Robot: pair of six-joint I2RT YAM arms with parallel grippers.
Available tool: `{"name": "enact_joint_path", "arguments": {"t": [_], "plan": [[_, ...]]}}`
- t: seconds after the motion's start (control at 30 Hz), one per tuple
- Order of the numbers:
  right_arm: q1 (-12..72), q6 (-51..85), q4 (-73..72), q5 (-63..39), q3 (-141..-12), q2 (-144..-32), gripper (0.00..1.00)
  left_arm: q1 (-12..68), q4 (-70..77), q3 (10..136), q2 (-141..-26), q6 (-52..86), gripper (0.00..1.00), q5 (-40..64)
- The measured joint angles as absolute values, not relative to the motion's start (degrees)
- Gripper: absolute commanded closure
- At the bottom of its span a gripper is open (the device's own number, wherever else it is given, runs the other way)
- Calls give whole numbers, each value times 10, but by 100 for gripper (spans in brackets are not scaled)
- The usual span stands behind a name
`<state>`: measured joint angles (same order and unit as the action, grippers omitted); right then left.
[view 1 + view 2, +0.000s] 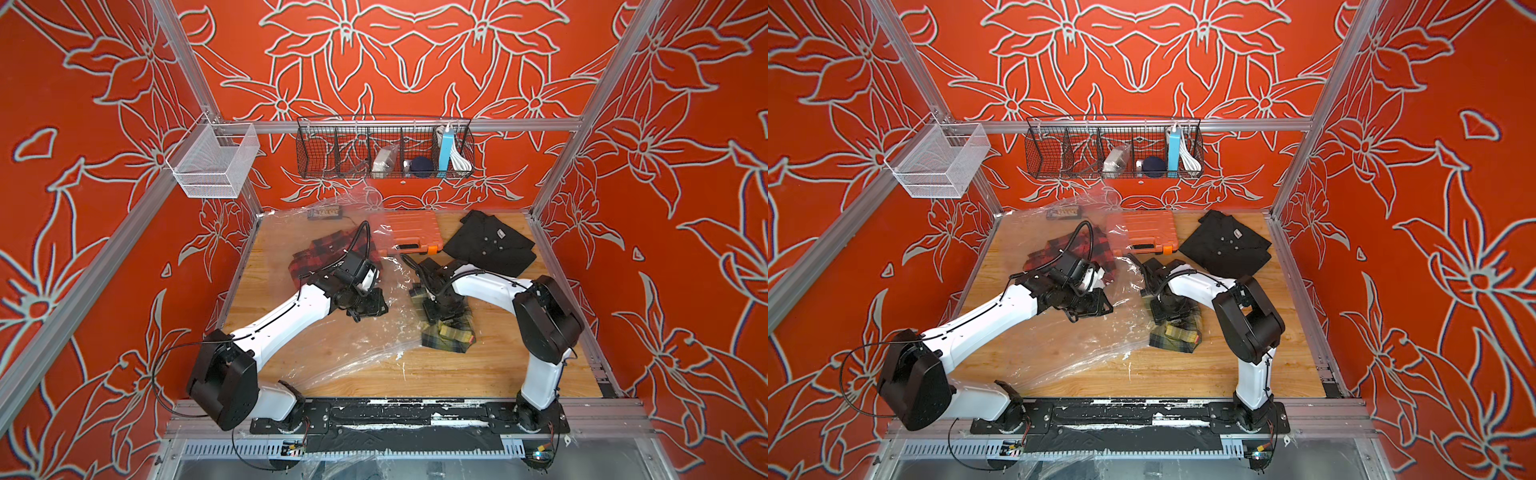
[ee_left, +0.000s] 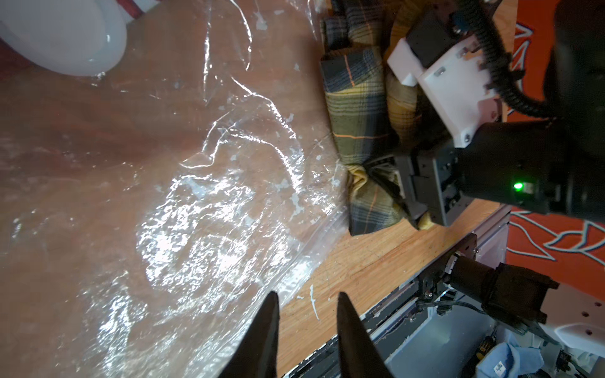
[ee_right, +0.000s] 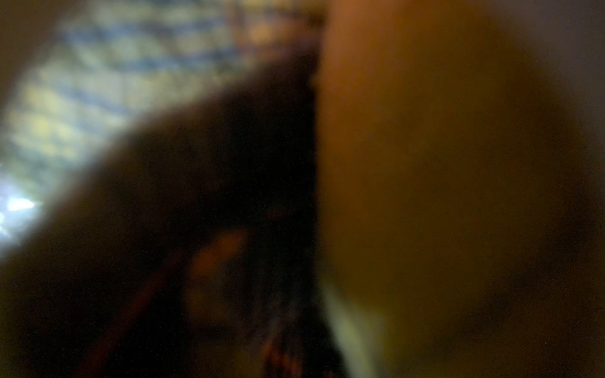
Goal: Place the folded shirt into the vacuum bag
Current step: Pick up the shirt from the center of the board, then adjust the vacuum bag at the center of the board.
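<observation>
Although the green plaid shirt touches the right edge of the vacuum bag in both top views, nearly all of it lies outside the bag. It rests on the bare tabletop, under the wrist of the right arm. So the main work seems not done: the bag's mouth must be lifted and the shirt pushed left into it. A red plaid shirt shows through the plastic at the far left, beside the left arm. An orange case at the far side is partly covered by the plastic. A black shirt lies at the far right, apart from the bag. Neither seems to block the way.

The left wrist view shows the left fingers standing a little apart over the bag's edge, with nothing visible between them. The right fingers are sunk in bunched cloth, and it cannot be told whether they are clenched.

The right wrist view gives only blur, with cloth close to the lens.
</observation>
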<state>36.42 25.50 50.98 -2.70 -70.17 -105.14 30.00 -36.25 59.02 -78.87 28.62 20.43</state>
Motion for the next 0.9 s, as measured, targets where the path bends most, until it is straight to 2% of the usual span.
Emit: {"name": "enact_joint_path", "arguments": {"t": [0.1,0.2,0.33,0.47,0.6,0.73,0.9], "plan": [[324,237,523,-30,-692,-1021,90,300,-375,590,-778,275,61,193],[294,218,545,-20,-694,-989,100,305,-387,590,-772,254,56,173],[289,204,575,-25,-717,-930,100,325,-412,590,-772,230,51,152],[301,211,575,-100,-737,-849,100,338,-419,578,-750,226,49,144],[358,248,542,-180,-743,-820,100,337,-415,546,-687,250,50,121],[405,278,481,-260,-750,-865,100,327,-406,528,-626,283,49,88],[415,272,444,-261,-792,-990,100,313,-400,524,-600,299,48,66]]}}
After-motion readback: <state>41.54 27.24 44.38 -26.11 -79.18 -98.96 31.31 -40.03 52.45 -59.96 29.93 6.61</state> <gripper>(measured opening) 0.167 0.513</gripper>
